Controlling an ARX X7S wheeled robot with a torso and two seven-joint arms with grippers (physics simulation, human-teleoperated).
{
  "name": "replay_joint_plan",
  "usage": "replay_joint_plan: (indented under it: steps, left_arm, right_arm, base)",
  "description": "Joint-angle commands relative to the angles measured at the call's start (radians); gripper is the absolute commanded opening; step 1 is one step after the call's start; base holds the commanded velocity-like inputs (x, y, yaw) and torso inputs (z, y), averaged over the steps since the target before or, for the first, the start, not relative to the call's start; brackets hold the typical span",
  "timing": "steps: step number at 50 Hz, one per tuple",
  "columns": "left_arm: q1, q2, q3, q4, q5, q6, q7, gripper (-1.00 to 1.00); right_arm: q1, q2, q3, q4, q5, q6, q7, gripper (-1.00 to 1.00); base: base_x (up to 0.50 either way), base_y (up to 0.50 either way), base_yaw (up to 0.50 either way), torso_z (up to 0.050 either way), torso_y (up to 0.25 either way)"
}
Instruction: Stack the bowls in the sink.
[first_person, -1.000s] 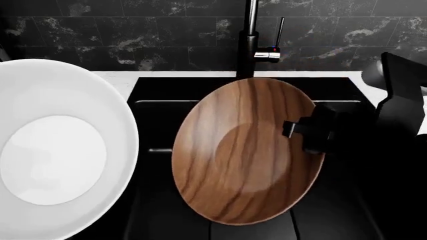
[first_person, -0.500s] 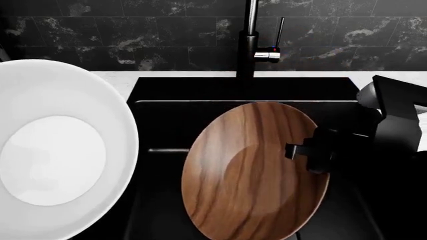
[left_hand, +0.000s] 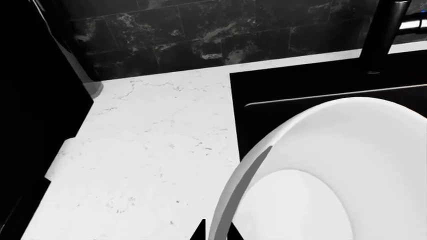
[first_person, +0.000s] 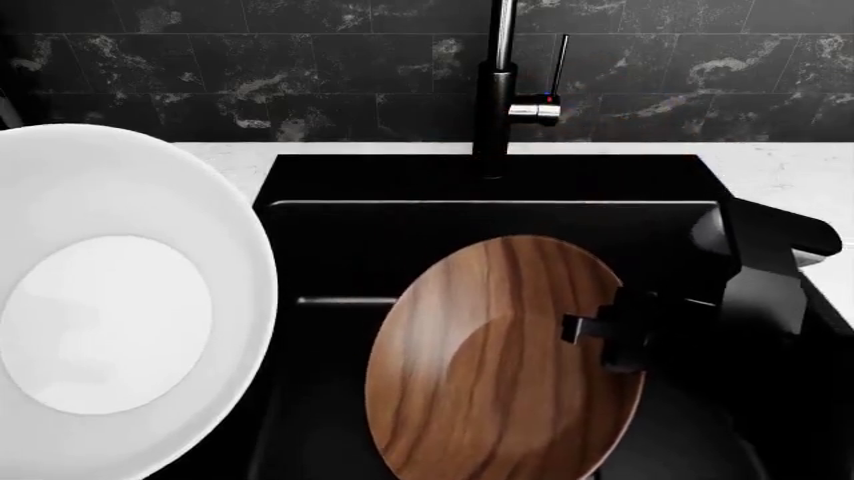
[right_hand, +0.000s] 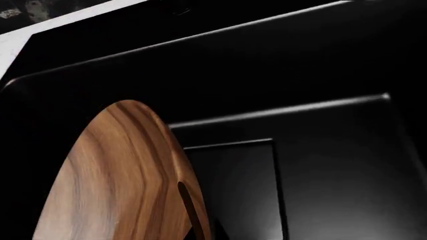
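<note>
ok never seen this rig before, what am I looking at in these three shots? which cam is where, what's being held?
It is a simulated two-armed robot at a kitchen sink. The wide picture comes from its head camera, looking down; the other two come from cameras near each claw. The black sink sits in a white countertop, with a tall dark faucet behind it. The right claw grips the rim of the brown wooden bowl, holding it tilted over the basin. The left arm holds the white bowl by its rim; only two dark fingertips show in the left wrist view. The bowls are not yet stacked.
</note>
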Motion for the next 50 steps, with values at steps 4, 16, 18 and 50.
replay_joint_plan:
  steps: [4, 16, 18, 50]
  left_arm:
    - [-0.015, -0.002, -0.004, -0.002, 0.01, 0.001, 0.006, -1.0]
    - [-0.015, 0.0, -0.003, -0.003, 0.01, 0.0, 0.003, -1.0]
    - [-0.015, 0.0, -0.004, -0.003, 0.01, 0.0, 0.003, -1.0]
    - [-0.012, 0.004, -0.007, -0.005, 0.007, 0.0, -0.002, -1.0]
  right_arm:
    - [-0.071, -0.008, -0.014, 0.031, -0.066, -0.042, -0.063, -1.0]
    - [-0.119, -0.012, -0.026, 0.046, -0.096, -0.067, -0.1, -1.0]
    - [-0.126, -0.017, -0.03, 0.051, -0.102, -0.068, -0.107, -1.0]
    - [-0.184, -0.048, -0.077, 0.127, -0.139, -0.053, -0.143, -1.0]
  base:
    - [0.0, 0.0, 0.0, 0.0, 0.003]
    - [0.0, 0.0, 0.0, 0.0, 0.0]
    - [0.0, 0.0, 0.0, 0.0, 0.0]
    - [0.0, 0.0, 0.0, 0.0, 0.001]
